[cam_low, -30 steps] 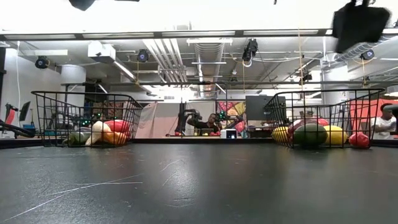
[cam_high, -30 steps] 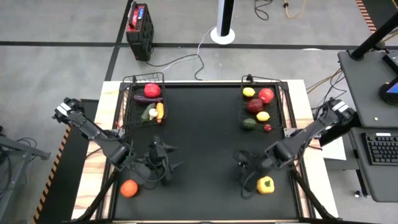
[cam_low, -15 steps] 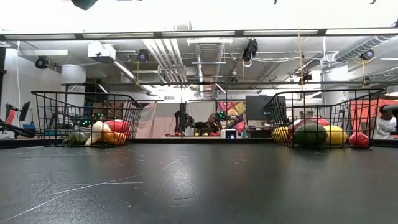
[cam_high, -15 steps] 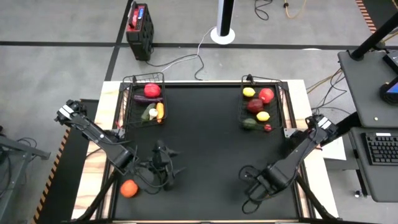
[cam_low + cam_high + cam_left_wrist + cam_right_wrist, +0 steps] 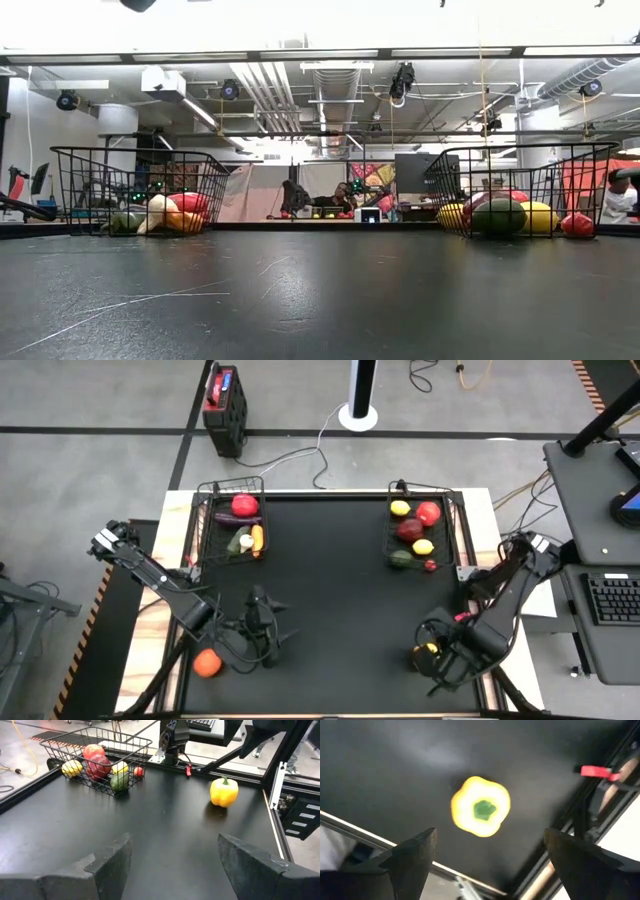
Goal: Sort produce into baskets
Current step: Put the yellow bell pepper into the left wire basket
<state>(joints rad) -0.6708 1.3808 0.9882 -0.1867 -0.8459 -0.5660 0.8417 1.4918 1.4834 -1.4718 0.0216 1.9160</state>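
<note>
- Black table (image 5: pixel 330 610) seen from above, two wire baskets on its far side, two dark arms reaching in from the left and right sides.
- Left basket (image 5: pixel 207 525) at the far left: red tomato (image 5: pixel 244 505), purple eggplant (image 5: pixel 238 518), green cucumber (image 5: pixel 234 543), white garlic (image 5: pixel 246 541) and orange carrot (image 5: pixel 257 538) inside.
- Right basket (image 5: pixel 449 530) at the far right: yellow lemon (image 5: pixel 400 508), red tomato and a dark red piece, a second lemon (image 5: pixel 423 547), a green piece and a small red one inside.
- Same baskets in the low view, standing well apart at either side, produce heaped within; people and desks far behind in the room.
- Orange tomato (image 5: pixel 207 662) lying loose at the near left edge of the table, beside the left arm, not held.
- Yellow pepper (image 5: pixel 480 806) standing upright on the table near the near right edge, green stem up, outside both baskets.
- Right gripper (image 5: pixel 432 660) poised straight above the pepper, fingers (image 5: pixel 412 857) spread wide to either side of it and clear of it, nothing gripped.
- From above, only a sliver of yellow visible under the right arm.
- Left gripper (image 5: pixel 268 638) high over the near left part of the table, just beside the orange tomato's side but apart from it, fingers (image 5: pixel 107 862) parted and empty.
- Left wrist view: pepper upright across the table, right basket farther back, bare black surface between the fingers.
- Red-and-black box (image 5: pixel 224 398) on the floor beyond the table, cable trailing from it.
</note>
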